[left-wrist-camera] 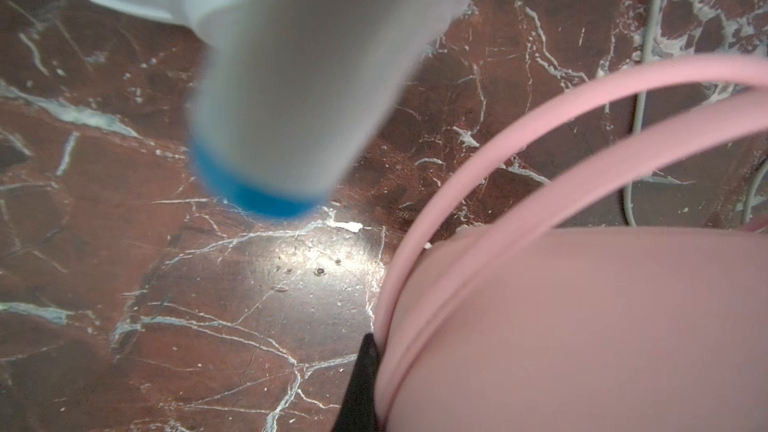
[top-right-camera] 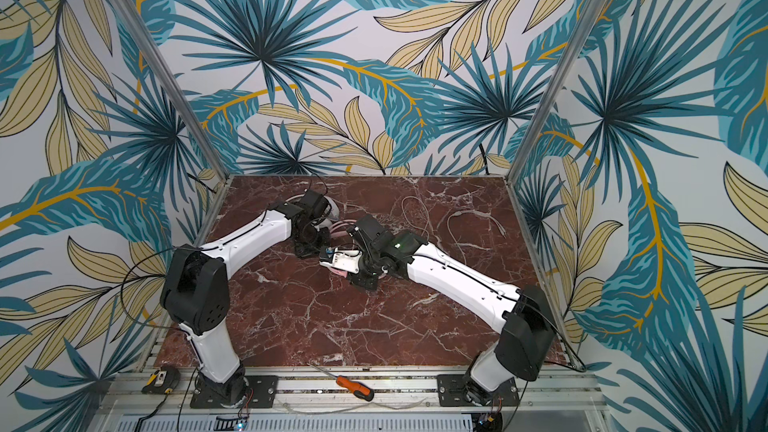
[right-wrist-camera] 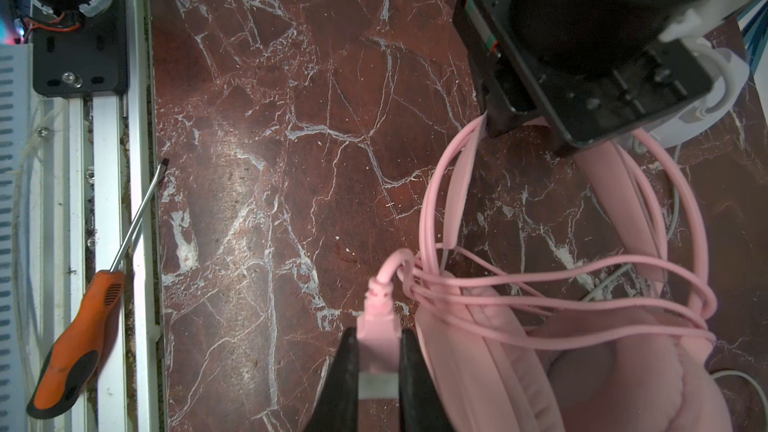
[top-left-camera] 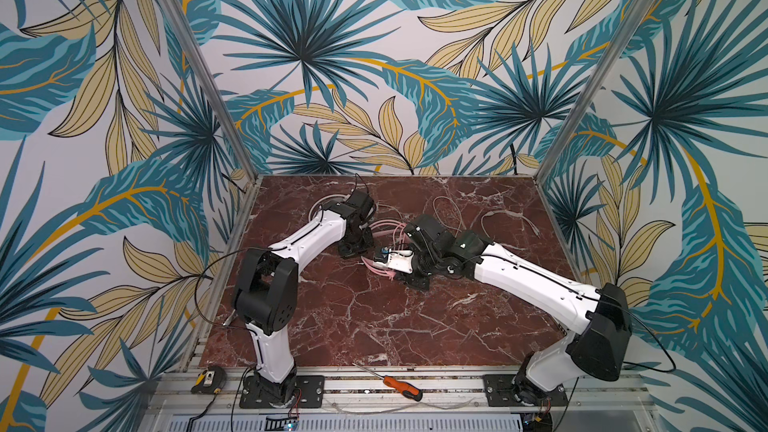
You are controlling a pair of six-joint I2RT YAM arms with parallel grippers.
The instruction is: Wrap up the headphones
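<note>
winding the cable of the pink headset, mostly done it seems — right claw pinches the plug, left claw is clamped on the headband. next — probably tuck the plug under a loop.

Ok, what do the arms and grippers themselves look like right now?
The left arm and the right arm: white shell links, bulky black joint housings, a thin black cable running along each. The left gripper and right gripper are black, with slim tapering fingers.
</note>
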